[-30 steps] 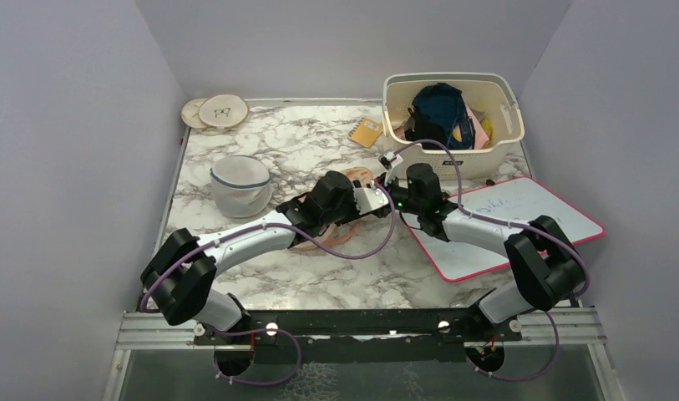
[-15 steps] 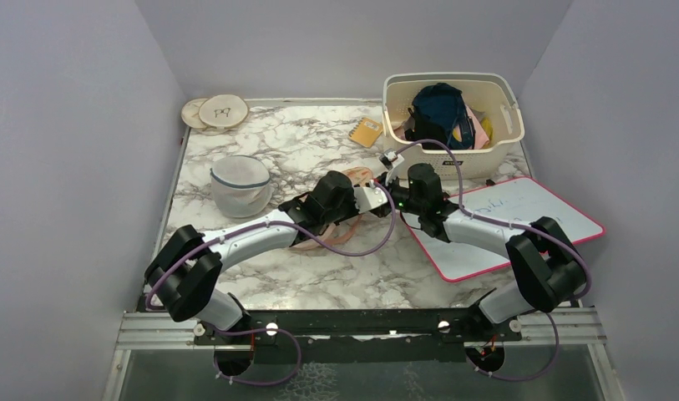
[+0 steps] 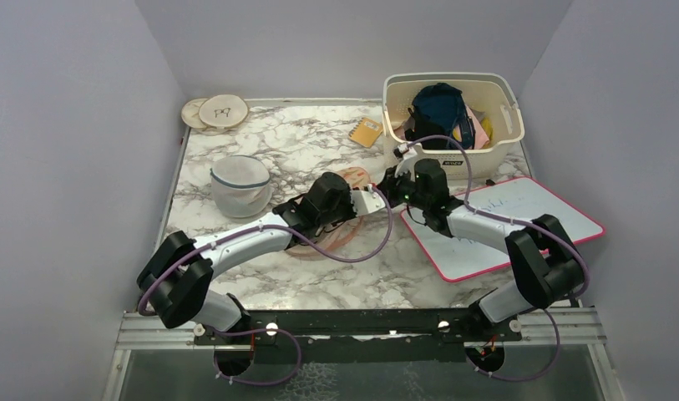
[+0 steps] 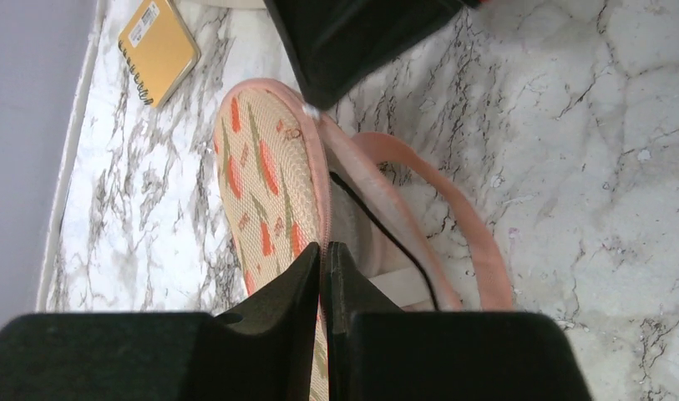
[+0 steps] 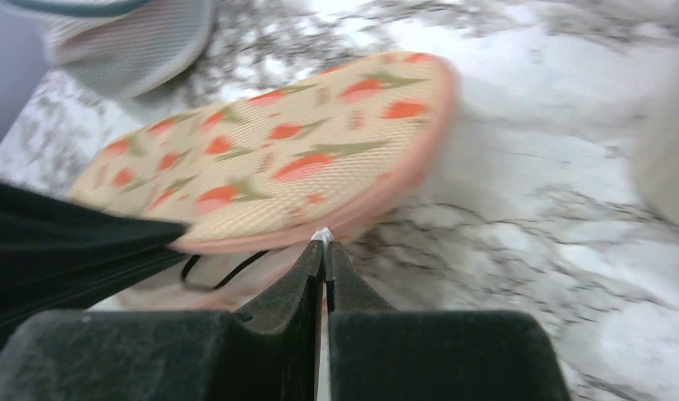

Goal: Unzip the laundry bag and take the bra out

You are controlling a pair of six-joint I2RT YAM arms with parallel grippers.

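The laundry bag (image 4: 265, 180) is held up by its edge above the marble, peach with orange leaf prints and pink edging, also seen in the right wrist view (image 5: 277, 154). My left gripper (image 4: 325, 247) is shut on its pink zip edge. At the far end of that lobe my right gripper (image 5: 324, 242) is shut on the small white zipper pull (image 5: 322, 235). The zip stands parted between the two grips. In the gap the bra (image 4: 357, 230) shows as pale fabric with a thin black strap. From above, both grippers meet over the bag (image 3: 352, 177).
A cream basket (image 3: 504, 98) of clothes stands at the back right, a pink-rimmed whiteboard (image 3: 528, 209) in front of it. A white mesh dome (image 3: 240, 185) sits left of the arms. A yellow notebook (image 3: 367, 131) and round discs (image 3: 216, 111) lie near the back.
My left gripper has closed on the bag's edge. My right gripper has moved toward the back right along the edge with the zipper pull, parting the zip further.
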